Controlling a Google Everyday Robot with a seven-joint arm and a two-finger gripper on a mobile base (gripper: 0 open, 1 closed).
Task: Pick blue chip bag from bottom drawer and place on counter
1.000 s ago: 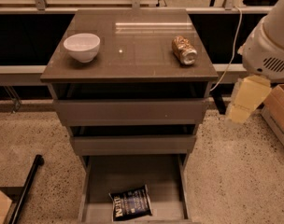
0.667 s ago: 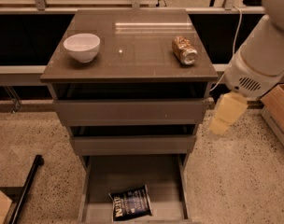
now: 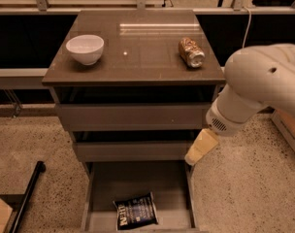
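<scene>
The blue chip bag [image 3: 135, 210] lies in the open bottom drawer [image 3: 138, 183], near its front. The gripper [image 3: 201, 147] hangs below the counter's [image 3: 147, 57] front right corner, over the drawer's right wall; its opening cannot be told.

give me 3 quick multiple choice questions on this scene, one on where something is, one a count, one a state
1. Where is the blue chip bag?
A on the counter
B in the bottom drawer
C in the gripper

2. How many things are on the counter?
A two
B three
C four

3. The bottom drawer is:
A shut
B removed
C pulled open

Answers:
1 B: the bag lies on the drawer floor, and the gripper hangs apart from it, over the drawer's picture-right wall.
2 A: only the white bowl and the can.
3 C: its floor shows in front of the cabinet.
</scene>
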